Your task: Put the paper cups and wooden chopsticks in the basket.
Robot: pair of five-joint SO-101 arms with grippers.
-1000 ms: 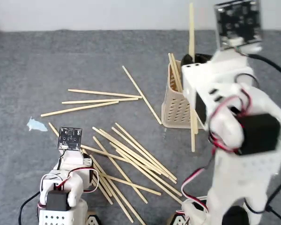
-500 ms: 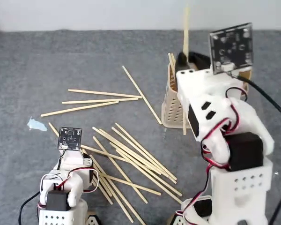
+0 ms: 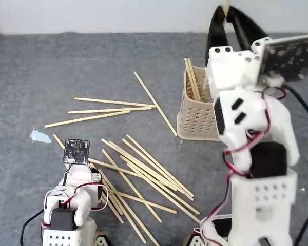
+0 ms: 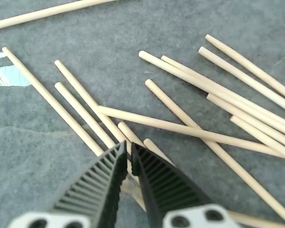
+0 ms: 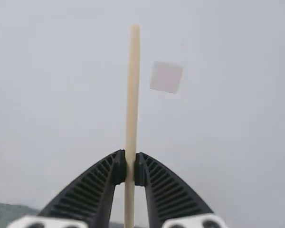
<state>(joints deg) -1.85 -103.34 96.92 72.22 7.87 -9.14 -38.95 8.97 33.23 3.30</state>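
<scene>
The basket [image 3: 197, 120] is a beige, tall-sided tub with perforated walls, standing upright on the grey worktop [image 3: 41, 66]. A few wooden chopsticks [image 3: 193, 82] stand inside it, leaning at its left wall with their tips above the rim. One single chopstick [image 5: 131, 85] is pinched near its lower part in the right tool [image 5: 128, 166], lifted clear of the worktop close by the basket. Left of the basket, three sticks [image 3: 105, 110] lie nearly parallel. A slanted stick [image 3: 155, 103] runs toward the basket's foot. A crossed heap [image 3: 143, 169] of pale round sticks lies flat nearer the front.
</scene>
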